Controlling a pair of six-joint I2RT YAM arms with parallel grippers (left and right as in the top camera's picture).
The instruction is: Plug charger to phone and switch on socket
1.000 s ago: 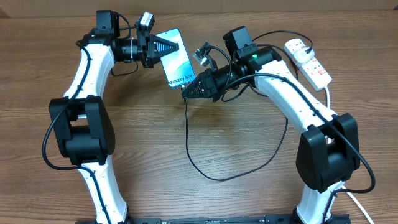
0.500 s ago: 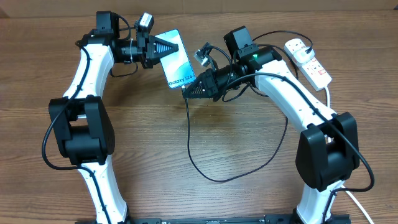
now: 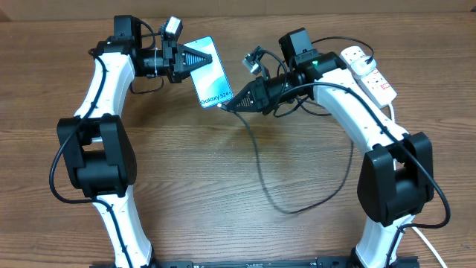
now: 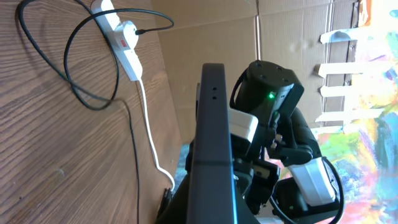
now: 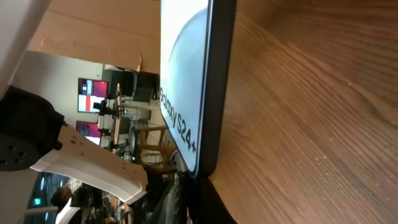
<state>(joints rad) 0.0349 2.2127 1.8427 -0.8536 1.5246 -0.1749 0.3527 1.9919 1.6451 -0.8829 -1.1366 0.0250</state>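
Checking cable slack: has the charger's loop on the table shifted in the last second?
Yes. The charger loop has swung right, closer to the socket's side.

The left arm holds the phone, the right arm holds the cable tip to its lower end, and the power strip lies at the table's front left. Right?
Not quite: the overhead view shows the power strip at the far right, beside the right arm. The rest holds: the left gripper holds the phone, the right gripper holds the cable tip at its lower end.
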